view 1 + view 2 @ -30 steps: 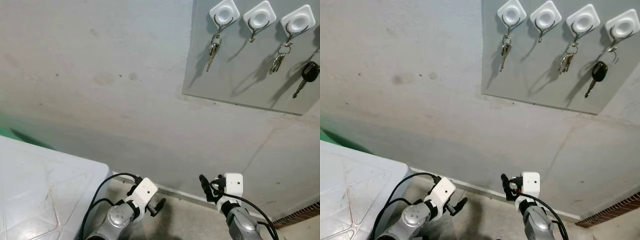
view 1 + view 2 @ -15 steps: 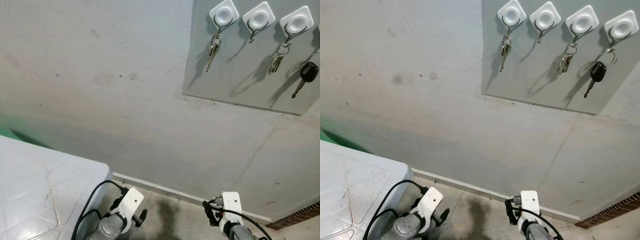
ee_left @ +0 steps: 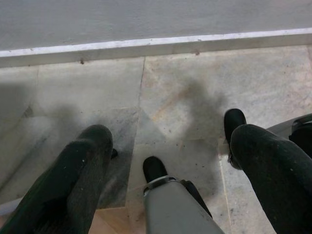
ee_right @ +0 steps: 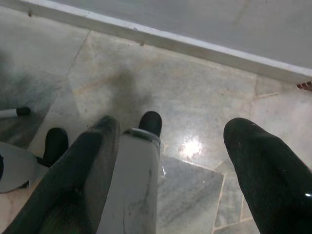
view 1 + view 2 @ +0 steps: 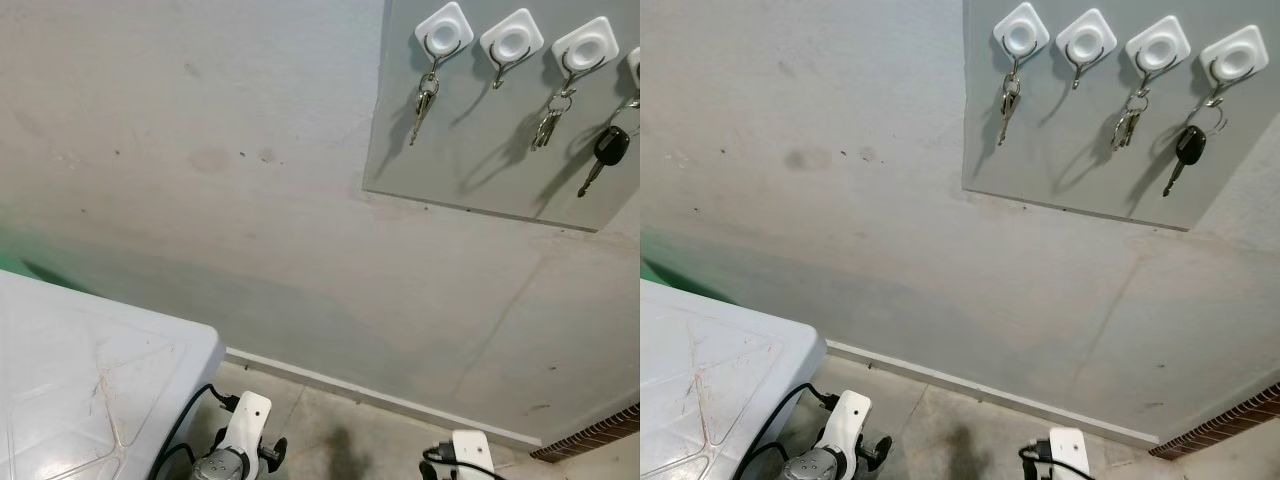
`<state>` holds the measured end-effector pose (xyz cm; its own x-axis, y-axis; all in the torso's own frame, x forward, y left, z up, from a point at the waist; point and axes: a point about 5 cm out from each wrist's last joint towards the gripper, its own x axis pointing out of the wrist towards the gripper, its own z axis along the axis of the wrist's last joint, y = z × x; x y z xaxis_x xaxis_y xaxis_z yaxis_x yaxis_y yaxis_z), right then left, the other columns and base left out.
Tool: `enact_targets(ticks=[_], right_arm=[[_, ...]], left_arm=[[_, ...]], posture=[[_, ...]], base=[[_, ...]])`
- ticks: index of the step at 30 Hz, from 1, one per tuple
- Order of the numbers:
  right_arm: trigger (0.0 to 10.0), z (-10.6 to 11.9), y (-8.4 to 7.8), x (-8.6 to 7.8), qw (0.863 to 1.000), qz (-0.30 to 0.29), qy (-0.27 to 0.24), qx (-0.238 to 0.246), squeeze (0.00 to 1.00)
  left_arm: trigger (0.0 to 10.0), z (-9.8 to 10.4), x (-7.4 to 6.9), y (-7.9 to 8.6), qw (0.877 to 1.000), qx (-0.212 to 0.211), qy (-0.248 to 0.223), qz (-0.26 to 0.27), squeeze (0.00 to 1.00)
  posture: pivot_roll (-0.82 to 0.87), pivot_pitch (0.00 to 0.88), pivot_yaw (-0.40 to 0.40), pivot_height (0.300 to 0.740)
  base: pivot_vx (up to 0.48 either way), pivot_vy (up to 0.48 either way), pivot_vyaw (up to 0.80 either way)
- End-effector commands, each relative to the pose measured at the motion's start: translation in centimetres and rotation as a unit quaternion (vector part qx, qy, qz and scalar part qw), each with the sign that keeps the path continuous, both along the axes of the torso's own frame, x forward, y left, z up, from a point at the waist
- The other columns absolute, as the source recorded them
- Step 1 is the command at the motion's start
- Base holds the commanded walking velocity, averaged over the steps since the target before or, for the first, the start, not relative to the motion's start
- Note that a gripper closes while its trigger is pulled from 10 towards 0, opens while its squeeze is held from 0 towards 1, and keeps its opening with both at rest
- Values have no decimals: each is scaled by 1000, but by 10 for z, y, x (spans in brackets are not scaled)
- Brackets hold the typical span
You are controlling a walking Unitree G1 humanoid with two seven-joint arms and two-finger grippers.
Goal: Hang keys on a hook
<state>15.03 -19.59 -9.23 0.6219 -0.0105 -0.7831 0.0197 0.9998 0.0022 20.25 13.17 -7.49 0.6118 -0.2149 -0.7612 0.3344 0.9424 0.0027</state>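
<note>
We are looking down at a grey wall, and high on it sits a grey board (image 5: 1080, 150) with four white hooks in a row. The first hook (image 5: 1020, 33) carries a bunch of keys (image 5: 1009, 96). The second hook (image 5: 1086, 36) is bare. The third hook (image 5: 1157, 46) holds another bunch of keys (image 5: 1126, 124), and on the fourth hook (image 5: 1234, 55) hangs a black-headed car key (image 5: 1181, 155).

Both arms hang low at the bottom of the head views. The left gripper (image 3: 165, 161) points down at the marble floor (image 3: 185, 87), its two black fingers spread wide with nothing between them. The right gripper (image 4: 180, 161) is the same: fingers apart, empty, above the pale tiles near the skirting (image 4: 195, 46). At our left we see the corner of a white table (image 5: 80, 370).

So where are we in the job? We judge that the hanging looks done: three hooks are loaded, both grippers are empty and far below the board. Which set is the task's own we cannot tell; no loose keys lie on the floor beneath the grippers.

If another set is to go up, the bare second hook is the obvious place, and we would first need to find and pick up keys, then lift an arm to the board. Otherwise, the arms can simply rest.
</note>
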Motion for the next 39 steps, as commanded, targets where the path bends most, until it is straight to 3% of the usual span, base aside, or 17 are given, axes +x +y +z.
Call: enact_targets(ticks=[1,4,5,13,29,39], right_arm=[[10000,-2,0,-4,1000,-4,10,-2,0],[10000,-7,1,-16,999,-4,33,-5,0],[10000,-10,2,-22,999,-5,45,-6,0],[10000,-12,2,-30,998,-4,60,-8,0],[10000,-15,0,-39,997,6,77,-10,0],[10000,-17,-1,-48,996,1,89,-7,0]], left_arm=[[10000,-2,-3,9,1000,10,11,23,0],[10000,-7,-11,15,999,23,28,31,0],[10000,-11,-20,20,998,28,42,38,0],[10000,-17,-33,25,997,25,58,49,0],[10000,-18,-35,22,996,24,57,60,0],[10000,-18,-36,32,995,26,60,72,0]], posture=[[115,64,24,740],[115,46,22,740],[115,46,22,740],[118,46,20,740],[125,23,3,740],[122,10,7,740]], base=[[0,0,0],[0,0,0],[0,0,0],[0,-82,0],[0,-448,0],[0,0,0]])
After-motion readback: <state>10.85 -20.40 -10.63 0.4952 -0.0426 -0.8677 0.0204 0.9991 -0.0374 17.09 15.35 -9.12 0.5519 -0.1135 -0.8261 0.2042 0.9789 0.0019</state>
